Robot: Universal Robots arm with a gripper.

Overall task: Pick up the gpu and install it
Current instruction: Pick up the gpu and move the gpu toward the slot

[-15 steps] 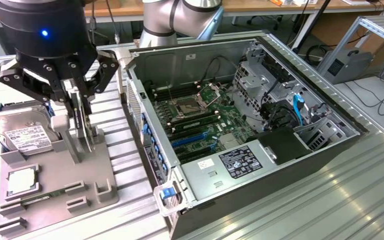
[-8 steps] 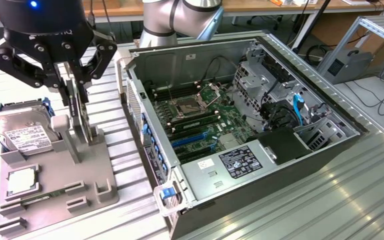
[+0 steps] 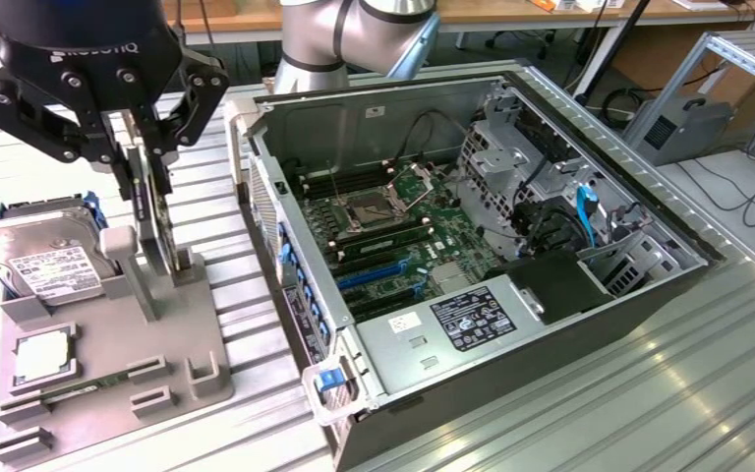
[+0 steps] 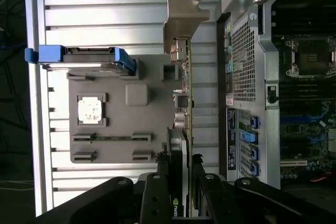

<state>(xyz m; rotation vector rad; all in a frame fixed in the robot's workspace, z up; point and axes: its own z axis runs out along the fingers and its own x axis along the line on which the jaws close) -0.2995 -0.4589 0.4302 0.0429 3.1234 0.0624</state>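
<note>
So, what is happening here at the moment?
A robot arm's gripper is shut on the top edge of the gpu, which is held upright in the air above the gray holder. The open computer case sits next to the holder, and the card is not installed in it yet.

The gripper (image 4: 178, 174) was closed on the gpu (image 4: 184, 90), with fingers (image 4: 160, 192) pressed against both faces of the edge-on card. The silver bracket (image 4: 181, 19) sat at the card's end farthest from the gripper. The gpu was held in the air along the edge of a grey holder (image 4: 137, 124), between it and the open case (image 4: 247, 77). The holder carried a hard drive (image 4: 86, 57) in a blue frame, a processor (image 4: 90, 110) and a memory stick (image 4: 110, 138). Everything else rested on a ribbed metal table (image 4: 105, 9), and the motherboard (image 4: 310, 87) showed inside the case.
</note>
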